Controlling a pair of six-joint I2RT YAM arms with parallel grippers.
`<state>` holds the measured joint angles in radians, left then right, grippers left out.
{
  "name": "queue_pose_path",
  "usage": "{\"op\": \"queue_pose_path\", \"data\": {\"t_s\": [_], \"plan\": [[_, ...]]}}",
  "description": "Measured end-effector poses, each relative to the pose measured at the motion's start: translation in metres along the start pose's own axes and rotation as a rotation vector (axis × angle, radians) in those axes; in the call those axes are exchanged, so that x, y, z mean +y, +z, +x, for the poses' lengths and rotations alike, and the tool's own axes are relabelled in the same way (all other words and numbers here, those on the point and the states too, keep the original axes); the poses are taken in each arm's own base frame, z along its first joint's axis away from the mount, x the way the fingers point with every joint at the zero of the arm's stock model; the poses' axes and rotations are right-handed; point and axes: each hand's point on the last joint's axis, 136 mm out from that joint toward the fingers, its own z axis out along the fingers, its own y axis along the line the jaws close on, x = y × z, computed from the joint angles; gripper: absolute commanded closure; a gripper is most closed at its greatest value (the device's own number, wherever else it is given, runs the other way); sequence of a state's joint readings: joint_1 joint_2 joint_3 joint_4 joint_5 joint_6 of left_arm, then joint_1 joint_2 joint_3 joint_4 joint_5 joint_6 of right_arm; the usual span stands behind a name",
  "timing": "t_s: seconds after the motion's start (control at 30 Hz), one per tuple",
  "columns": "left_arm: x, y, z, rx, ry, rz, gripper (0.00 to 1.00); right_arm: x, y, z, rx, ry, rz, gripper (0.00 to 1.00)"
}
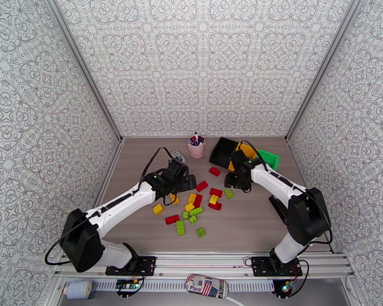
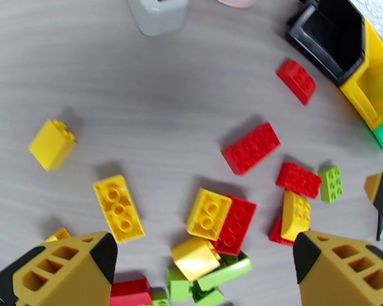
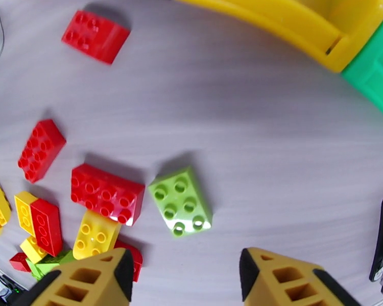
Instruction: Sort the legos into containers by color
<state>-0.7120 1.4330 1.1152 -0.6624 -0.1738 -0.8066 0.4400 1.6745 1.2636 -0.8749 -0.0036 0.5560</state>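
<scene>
Sorting looks barely begun: legos [image 1: 194,202] lie scattered beside the containers [image 1: 223,151], black bin [image 2: 334,34] empty; left gripper [image 2: 204,253] and right gripper [image 3: 185,265] spread, holding nothing

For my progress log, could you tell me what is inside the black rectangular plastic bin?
Black rectangular plastic bin: nothing visible inside; the right arm covers one corner from above.

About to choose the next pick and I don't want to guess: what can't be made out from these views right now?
- Yellow bin contents: top view, the right arm crosses over it.
- Green bin: right wrist view, cut off by the right edge, inside unseen.
- Green bricks in the pile: left wrist view, partly under a yellow brick and cut by the bottom edge.
- White box: left wrist view, cropped at the top.
</scene>
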Motion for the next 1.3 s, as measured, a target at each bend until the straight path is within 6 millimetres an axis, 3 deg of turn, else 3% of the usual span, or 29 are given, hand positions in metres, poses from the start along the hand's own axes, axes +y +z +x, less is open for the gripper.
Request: {"op": "queue_pose_path", "data": {"t_s": [0.13,0.37,0.5,0.6,0.7,0.8,1.03,1.3], "plan": [[-0.006,-0.002,0.017,0.026,-0.014,0.003,0.02,-0.008,0.001,0.007,0.032,0.019,0.054,0.43],[-0.007,-0.007,0.031,0.055,-0.026,-0.013,0.01,-0.020,-0.008,0.008,-0.001,0.011,0.129,0.32],[-0.020,-0.025,0.030,0.016,-0.005,0.047,0.01,-0.022,-0.022,0.008,-0.033,0.008,0.119,0.26],[-0.026,-0.033,0.022,0.004,-0.018,0.117,0.01,-0.021,-0.021,0.009,-0.037,-0.002,0.106,0.19],[-0.023,-0.023,0.015,0.033,-0.062,0.166,0.01,-0.023,-0.015,0.019,-0.009,-0.015,0.097,0.23],[-0.016,-0.007,0.019,0.081,-0.076,0.162,0.01,-0.018,-0.012,0.021,0.008,-0.035,0.072,0.26],[-0.024,0.013,0.030,0.161,-0.033,0.147,0.01,-0.007,0.016,0.031,0.103,-0.070,0.030,0.30],[-0.022,0.015,0.028,0.161,-0.024,0.113,0.01,-0.010,0.049,0.040,0.198,-0.090,0.069,0.35]]}}
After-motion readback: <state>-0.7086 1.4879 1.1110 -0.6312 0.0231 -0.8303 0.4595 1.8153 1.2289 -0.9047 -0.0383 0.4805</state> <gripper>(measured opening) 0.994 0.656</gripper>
